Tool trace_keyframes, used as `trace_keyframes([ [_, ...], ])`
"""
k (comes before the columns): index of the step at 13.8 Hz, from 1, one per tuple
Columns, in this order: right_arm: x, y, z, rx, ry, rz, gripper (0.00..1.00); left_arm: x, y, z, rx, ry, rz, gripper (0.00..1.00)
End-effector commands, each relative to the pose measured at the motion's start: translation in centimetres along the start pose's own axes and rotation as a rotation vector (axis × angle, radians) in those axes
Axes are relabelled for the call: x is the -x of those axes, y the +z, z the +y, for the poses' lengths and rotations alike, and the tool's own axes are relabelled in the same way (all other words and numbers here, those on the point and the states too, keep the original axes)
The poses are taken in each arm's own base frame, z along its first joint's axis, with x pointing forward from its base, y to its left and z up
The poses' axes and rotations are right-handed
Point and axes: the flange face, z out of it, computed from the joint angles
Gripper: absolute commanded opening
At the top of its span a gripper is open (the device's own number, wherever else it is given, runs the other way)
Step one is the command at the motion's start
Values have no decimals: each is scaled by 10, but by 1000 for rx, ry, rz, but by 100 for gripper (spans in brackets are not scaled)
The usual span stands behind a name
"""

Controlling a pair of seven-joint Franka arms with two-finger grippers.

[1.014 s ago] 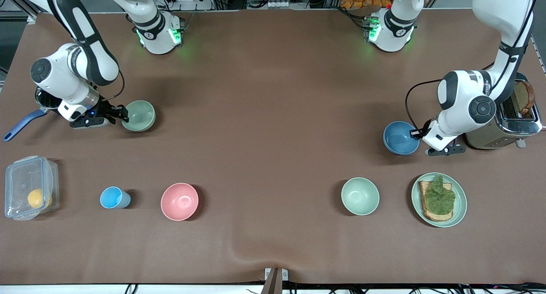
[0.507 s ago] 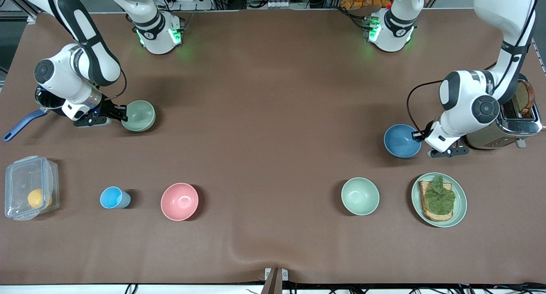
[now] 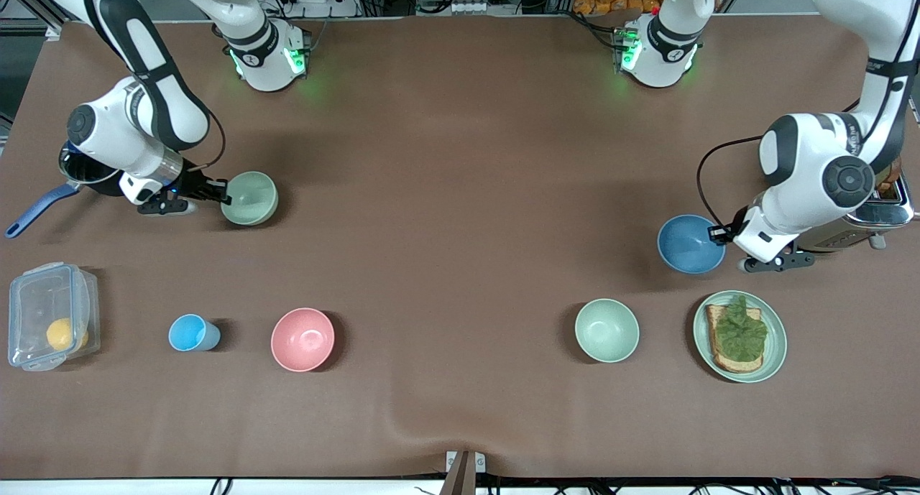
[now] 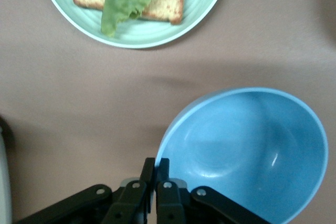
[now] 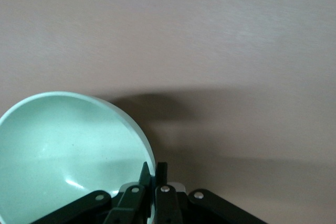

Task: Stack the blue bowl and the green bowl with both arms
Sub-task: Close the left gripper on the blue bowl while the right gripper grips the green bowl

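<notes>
- Left claw (image 3: 721, 233) clamped on blue bowl (image 3: 690, 244) rim, bowl beside the toaster (image 3: 855, 218).
- Right claw (image 3: 221, 191) clamped on green bowl (image 3: 249, 198) rim, well apart from the toaster.
- Step: both grasped. Next: lift, bring together, nest one inside the other.

The blue bowl (image 3: 690, 244) is a plain matte sky-blue one, mouth up, tipped a bit and lifted just off the table toward the left arm's end, pinched by its rim, with a shadow under it. The green bowl (image 3: 249, 198) is the same size, dull pale sage, also mouth up and slightly tilted, rim clamped, up toward the right arm's end.
</notes>
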Motion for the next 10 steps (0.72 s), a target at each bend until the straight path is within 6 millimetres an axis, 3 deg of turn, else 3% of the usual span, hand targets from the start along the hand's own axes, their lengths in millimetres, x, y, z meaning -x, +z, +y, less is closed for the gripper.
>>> trace_keyframes([
  [1, -6, -6, -13, -53, 52, -1, 0, -6, -24, 1, -11, 28, -9, 0],
  [4, -16, -21, -23, -104, 124, -46, 0, -10, -37, -1, -13, 29, -14, 0],
  [6, -18, -26, -32, -113, 163, -58, 0, -14, -51, 10, -11, 45, -14, 0],
  [8, -21, -23, -58, -103, 193, -64, 0, -20, -72, 16, 1, 44, -15, 0],
  [10, -23, -26, -99, -90, 251, -55, 0, -26, -95, 13, -1, 39, -18, 0],
])
